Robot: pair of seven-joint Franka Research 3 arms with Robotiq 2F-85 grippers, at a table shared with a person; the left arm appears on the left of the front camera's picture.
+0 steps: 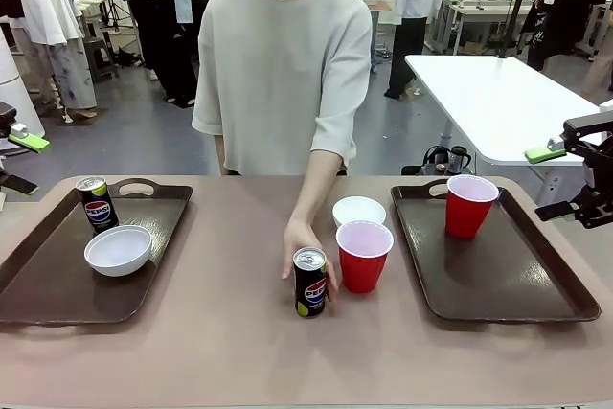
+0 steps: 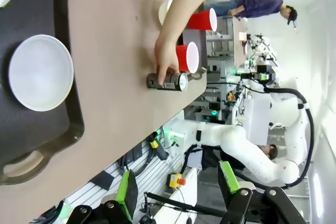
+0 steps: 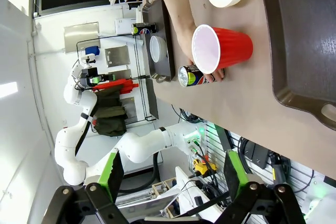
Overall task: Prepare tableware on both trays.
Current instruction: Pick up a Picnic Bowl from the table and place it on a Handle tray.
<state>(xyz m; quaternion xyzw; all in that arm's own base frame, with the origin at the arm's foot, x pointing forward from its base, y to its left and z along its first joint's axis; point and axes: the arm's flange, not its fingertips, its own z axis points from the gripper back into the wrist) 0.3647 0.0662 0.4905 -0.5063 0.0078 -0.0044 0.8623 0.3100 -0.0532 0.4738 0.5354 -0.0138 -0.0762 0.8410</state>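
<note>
Tabletop [image 1: 211,342] is carrying everything: nearest, mid-table, a hand [image 1: 299,241] is gripping a can [image 1: 309,283] beside a cup [image 1: 363,254], with a bowl [image 1: 359,210] sitting behind. Left tray [image 1: 57,284] is holding a second bowl [image 1: 118,249] and second can [image 1: 97,204]; right tray [image 1: 498,275] is holding a second cup [image 1: 469,204]. Left gripper [image 1: 24,162] and right gripper [image 1: 538,184] are hovering outside, jaws apart, empty.

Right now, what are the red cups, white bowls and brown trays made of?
The near red cup and far red cup look like plastic: shiny red outside, pale inside. The left bowl and middle bowl are smooth white, maybe plastic or ceramic. The left tray and right tray look like moulded brown plastic: rounded rims, dull sheen.
</note>
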